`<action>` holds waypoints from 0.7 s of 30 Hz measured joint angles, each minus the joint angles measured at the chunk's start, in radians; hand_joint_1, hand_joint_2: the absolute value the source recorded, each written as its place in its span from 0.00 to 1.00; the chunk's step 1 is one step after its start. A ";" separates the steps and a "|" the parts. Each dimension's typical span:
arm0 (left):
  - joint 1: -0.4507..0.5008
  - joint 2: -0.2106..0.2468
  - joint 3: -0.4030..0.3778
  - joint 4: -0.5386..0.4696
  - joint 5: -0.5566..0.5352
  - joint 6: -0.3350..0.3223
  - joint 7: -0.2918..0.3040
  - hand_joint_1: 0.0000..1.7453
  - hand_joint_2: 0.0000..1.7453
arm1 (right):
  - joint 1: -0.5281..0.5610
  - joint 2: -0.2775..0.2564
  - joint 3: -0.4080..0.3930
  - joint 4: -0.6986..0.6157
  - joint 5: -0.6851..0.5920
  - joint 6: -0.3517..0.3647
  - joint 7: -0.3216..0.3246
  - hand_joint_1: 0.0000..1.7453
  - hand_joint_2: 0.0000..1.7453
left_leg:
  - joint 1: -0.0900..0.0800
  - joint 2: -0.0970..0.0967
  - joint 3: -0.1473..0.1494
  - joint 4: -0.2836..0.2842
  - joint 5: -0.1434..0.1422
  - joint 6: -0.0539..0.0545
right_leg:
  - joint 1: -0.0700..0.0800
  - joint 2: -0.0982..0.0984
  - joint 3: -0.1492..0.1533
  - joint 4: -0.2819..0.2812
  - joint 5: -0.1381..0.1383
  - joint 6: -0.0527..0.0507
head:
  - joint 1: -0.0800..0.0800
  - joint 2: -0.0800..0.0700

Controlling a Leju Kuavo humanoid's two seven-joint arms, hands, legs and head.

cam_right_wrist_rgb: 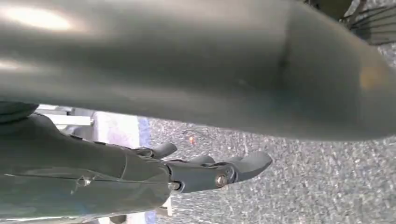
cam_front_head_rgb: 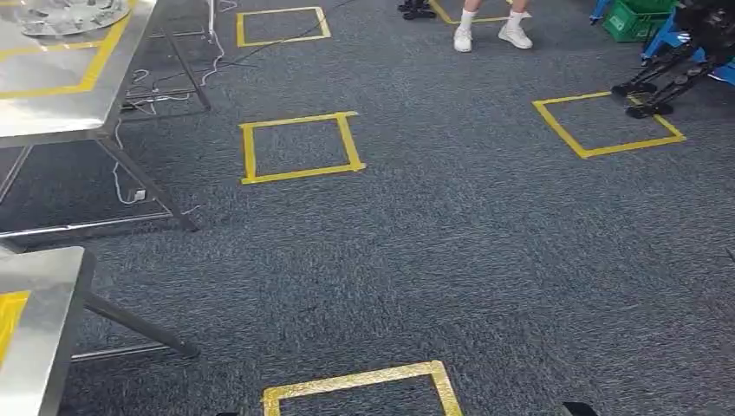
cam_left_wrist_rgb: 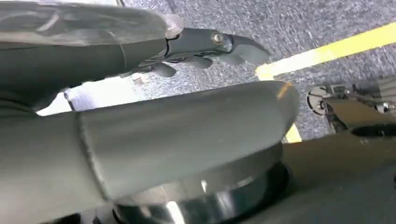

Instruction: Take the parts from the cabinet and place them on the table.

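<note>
— So, where are the parts?
— Metal parts [cam_front_head_rgb: 74, 16] lie on the far steel table [cam_front_head_rgb: 52, 95], left of the yellow floor squares [cam_front_head_rgb: 299, 147].
— Hands?
— Left hand [cam_left_wrist_rgb: 140, 121] and right hand [cam_right_wrist_rgb: 196, 116] hold nothing, fingers [cam_left_wrist_rgb: 219, 44] extended, over carpet.

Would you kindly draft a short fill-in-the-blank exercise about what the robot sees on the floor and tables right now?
1. The squares marked on the grey carpet are made of tape coloured ____.
2. The person standing at the far edge wears shoes coloured ____.
3. The crate in the far right corner is coloured ____.
4. The shiny metal parts lie on a steel ____ at the far left.

Missing words: yellow; white; green; table
</note>
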 joint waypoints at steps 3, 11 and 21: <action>0.003 0.000 0.000 0.000 0.002 0.000 -0.003 0.00 0.00 | -0.004 0.000 0.000 0.000 0.003 0.000 -0.002 0.00 0.00 | 0.003 -0.051 -0.097 0.213 -0.121 -0.008 | 0.002 0.017 -0.005 0.000 0.003 -0.011 | 0.000 0.000; 0.004 0.008 0.000 0.000 0.004 0.007 -0.005 0.00 0.00 | -0.004 0.000 0.000 0.000 0.003 0.005 -0.002 0.00 0.00 | -0.004 -0.117 -0.014 -0.005 0.018 0.025 | 0.012 0.090 -0.005 0.005 0.004 -0.005 | 0.001 0.000; 0.004 0.012 0.000 0.000 0.000 0.008 0.005 0.00 0.00 | 0.000 0.001 0.000 0.000 0.003 0.004 0.000 0.00 0.00 | -0.004 -0.033 -0.007 -0.032 0.033 0.047 | 0.001 0.019 -0.155 0.321 -0.142 0.039 | 0.001 0.000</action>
